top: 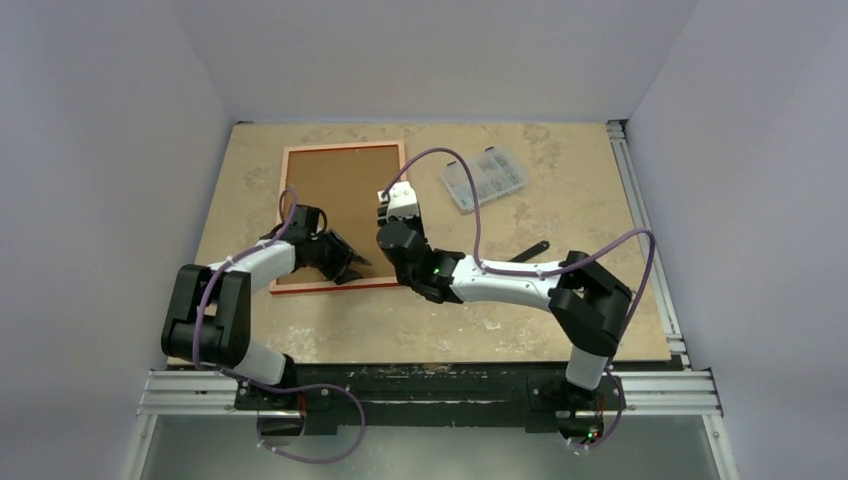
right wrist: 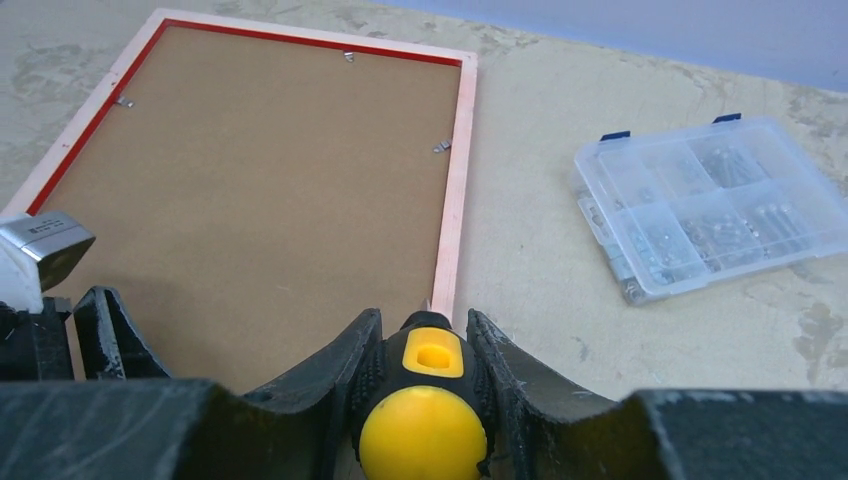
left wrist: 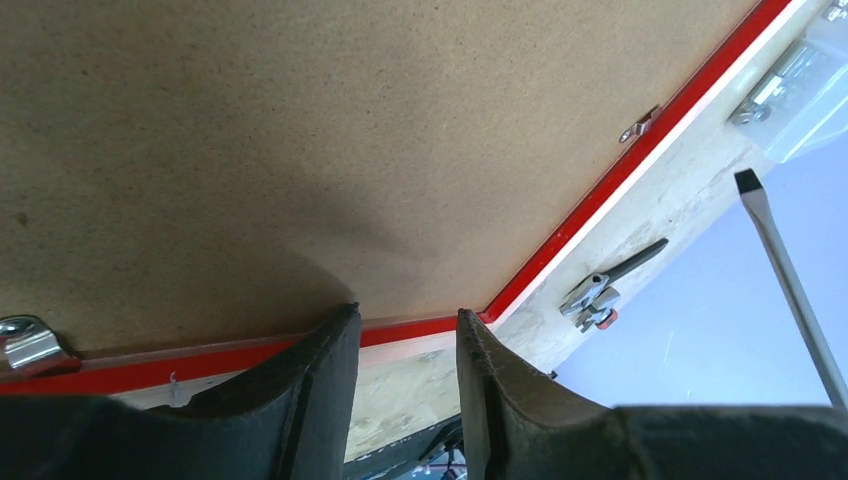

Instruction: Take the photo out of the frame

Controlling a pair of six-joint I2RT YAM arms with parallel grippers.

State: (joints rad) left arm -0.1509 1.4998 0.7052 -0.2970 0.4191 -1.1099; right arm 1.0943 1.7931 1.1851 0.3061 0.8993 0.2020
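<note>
- The right gripper [right wrist: 424, 345] is clamped on the black-and-yellow plastic handle of a screwdriver [right wrist: 425, 420], with one dark finger pressed to each side of it.
- The screwdriver's thin metal shaft, which ends in a flat tip, is shown in the left wrist view against the pale wall, apart from the frame.
- The left gripper [left wrist: 405, 345] is held with its dark fingers apart and nothing between them, at the near edge of the frame by the near right corner. Whether the fingertips touch the frame cannot be told.
- The thin, bright red rectangular picture frame [right wrist: 455, 190] is laid face down on the beige marbled table [top: 570, 195], with its paler back rails turned upward.
- The photo [right wrist: 260, 180] is seen only as a brown board back. It is seated inside the frame, with small metal tabs [right wrist: 441, 147] set along the rails.
- A clear plastic compartment box [right wrist: 700, 205] filled with metal screws is placed to the right of the frame, apart from it.
- A slim black tool [top: 528, 250] is laid on the table near the right arm.
</note>
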